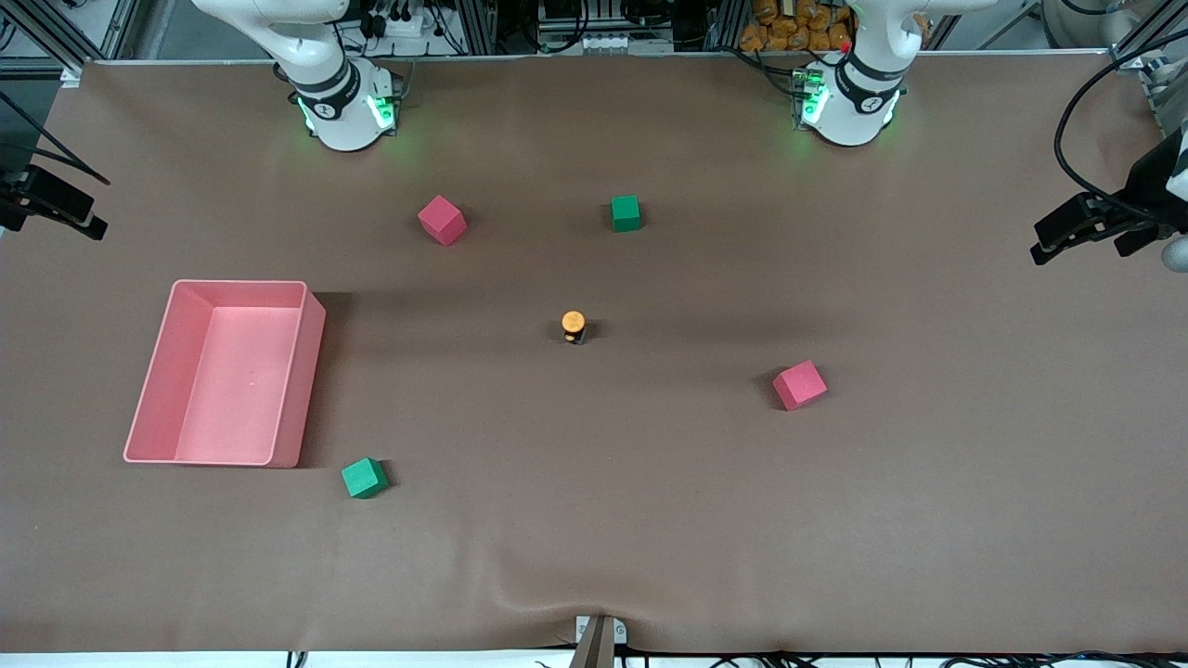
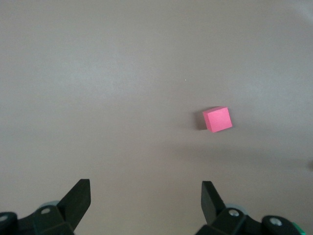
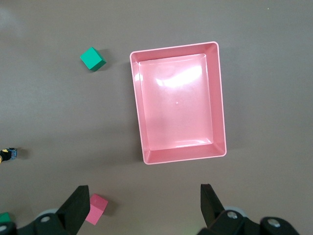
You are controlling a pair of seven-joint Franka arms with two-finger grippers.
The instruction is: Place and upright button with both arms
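Button: upright on brown table cover, orange cap up, dark body below; near table centre, touching nothing, held by nothing. Also glimpsed at frame edge in right wrist view.

Pink cube: toward left arm's end, nearer to front camera than button, well apart from it. Same cube alone on bare cover in left wrist view.

Green cube: farther from front camera than button, slightly toward left arm's end.

Second pink cube: farther from front camera than button, toward right arm's end; seen in right wrist view close to one finger.

Second green cube: nearer to front camera, just off a corner of pink bin; separate from it in right wrist view.

Pink bin: open rectangular tray, nothing inside, toward right arm's end of table; whole rim visible in right wrist view.

Left gripper: raised over bare cover near pink cube, fingers spread wide, nothing between them. Gripper itself in front view, at right edge; base and lower arm there too.

Right gripper: raised over cover beside pink bin, fingers spread wide, nothing held. Likewise in front view, at left edge.

Both arms waiting, clear of button.
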